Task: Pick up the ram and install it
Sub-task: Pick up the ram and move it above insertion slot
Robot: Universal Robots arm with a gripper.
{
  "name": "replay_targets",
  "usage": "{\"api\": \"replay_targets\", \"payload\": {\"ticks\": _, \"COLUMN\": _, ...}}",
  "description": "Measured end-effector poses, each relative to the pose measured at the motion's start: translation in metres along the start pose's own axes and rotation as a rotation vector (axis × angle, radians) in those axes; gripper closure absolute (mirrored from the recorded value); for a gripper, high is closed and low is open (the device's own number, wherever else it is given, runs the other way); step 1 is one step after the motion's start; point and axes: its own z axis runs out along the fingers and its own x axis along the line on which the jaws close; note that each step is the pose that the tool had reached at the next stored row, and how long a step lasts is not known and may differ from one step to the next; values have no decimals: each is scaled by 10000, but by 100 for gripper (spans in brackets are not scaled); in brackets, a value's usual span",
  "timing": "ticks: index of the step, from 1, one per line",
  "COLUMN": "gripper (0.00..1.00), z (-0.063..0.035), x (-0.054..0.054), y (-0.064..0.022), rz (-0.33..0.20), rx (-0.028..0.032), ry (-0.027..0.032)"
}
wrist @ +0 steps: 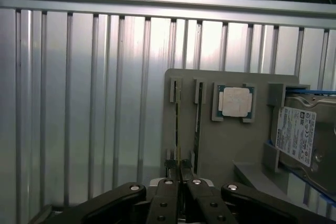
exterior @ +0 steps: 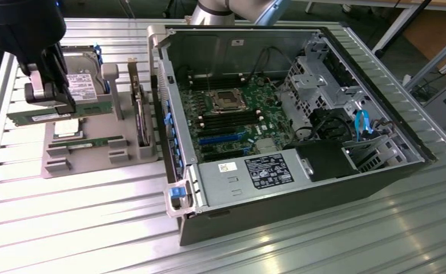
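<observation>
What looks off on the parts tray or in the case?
Nothing stands out. The fingers are shut on one ram stick. The second ram, CPU and hard drive sit square in the grey tray, and the open PC case looks intact.

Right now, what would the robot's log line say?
gripper: shut on ram | where: at grey holder | other ram: in holder | CPU: in holder | case: open

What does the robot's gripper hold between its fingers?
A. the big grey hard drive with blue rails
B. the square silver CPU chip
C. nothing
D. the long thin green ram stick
D: the gripper is shut on the long thin green ram stick; the square silver CPU chip and the grey hard drive lie untouched on the grey holder.
</observation>
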Motion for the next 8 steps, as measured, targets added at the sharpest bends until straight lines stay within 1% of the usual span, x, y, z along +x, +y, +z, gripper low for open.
{"api": "replay_targets", "payload": {"ticks": 8, "gripper": 87, "z": -90, "x": 0, "y": -1, "rz": 0, "rx": 0, "ry": 0}}
